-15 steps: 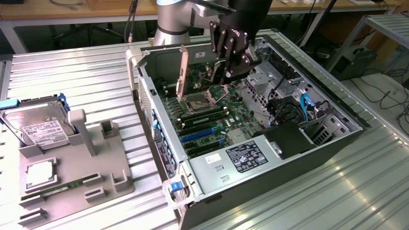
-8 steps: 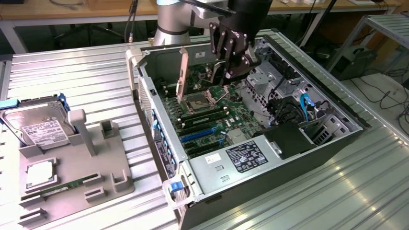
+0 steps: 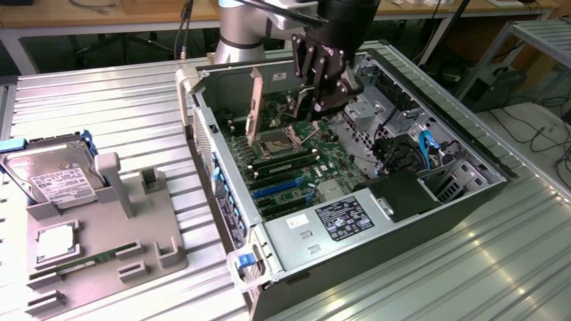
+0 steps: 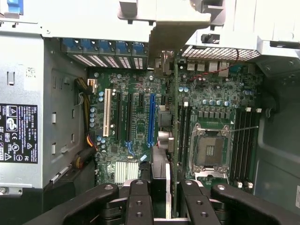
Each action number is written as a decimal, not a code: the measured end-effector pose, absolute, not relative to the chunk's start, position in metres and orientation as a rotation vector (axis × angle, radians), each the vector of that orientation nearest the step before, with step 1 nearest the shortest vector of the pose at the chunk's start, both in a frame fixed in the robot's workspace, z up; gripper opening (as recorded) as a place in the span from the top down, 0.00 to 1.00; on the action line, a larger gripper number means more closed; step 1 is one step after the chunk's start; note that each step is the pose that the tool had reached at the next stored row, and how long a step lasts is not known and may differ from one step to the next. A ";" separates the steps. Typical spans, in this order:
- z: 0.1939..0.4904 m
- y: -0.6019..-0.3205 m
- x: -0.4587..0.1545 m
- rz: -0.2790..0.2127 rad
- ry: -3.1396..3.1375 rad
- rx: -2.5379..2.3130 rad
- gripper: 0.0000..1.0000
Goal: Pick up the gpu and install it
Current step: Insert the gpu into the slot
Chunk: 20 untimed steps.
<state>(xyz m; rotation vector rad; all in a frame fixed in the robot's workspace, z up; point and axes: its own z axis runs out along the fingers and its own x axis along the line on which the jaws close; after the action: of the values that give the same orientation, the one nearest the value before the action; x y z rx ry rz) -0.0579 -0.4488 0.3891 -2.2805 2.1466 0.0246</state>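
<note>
Misalignment is the chief hazard: the claw (image 4: 162, 202) is clenched on the graphics card (image 4: 161, 161), which hangs edge-on above the board just beside the long blue slot (image 4: 151, 119) rather than plainly over it, so a push down off-line would likely jam the card's edge on that slot's rim. The card's metal bracket (image 4: 164, 26) stands past the blue slot's far end, close to the case's back wall (image 4: 105, 51), and could catch there. Black slots (image 4: 125, 117) crowd one side of the blue slot and the processor socket (image 4: 208, 150) lies on the other, so open room seems to be only straight above.
</note>
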 end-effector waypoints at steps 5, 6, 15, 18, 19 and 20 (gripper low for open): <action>0.387 -0.449 -0.058 0.025 2.146 -2.282 0.72; 0.386 -0.449 -0.058 0.025 2.145 -2.282 0.72; 0.382 -0.449 -0.058 0.027 2.144 -2.285 0.72; 0.381 -0.449 -0.058 0.027 2.143 -2.286 0.72; 0.381 -0.449 -0.058 0.027 2.143 -2.286 0.72; 0.380 -0.449 -0.058 0.027 2.142 -2.286 0.72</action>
<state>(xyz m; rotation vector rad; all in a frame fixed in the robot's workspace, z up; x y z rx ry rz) -0.0579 -0.4488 0.3800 -2.2862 2.1425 0.0271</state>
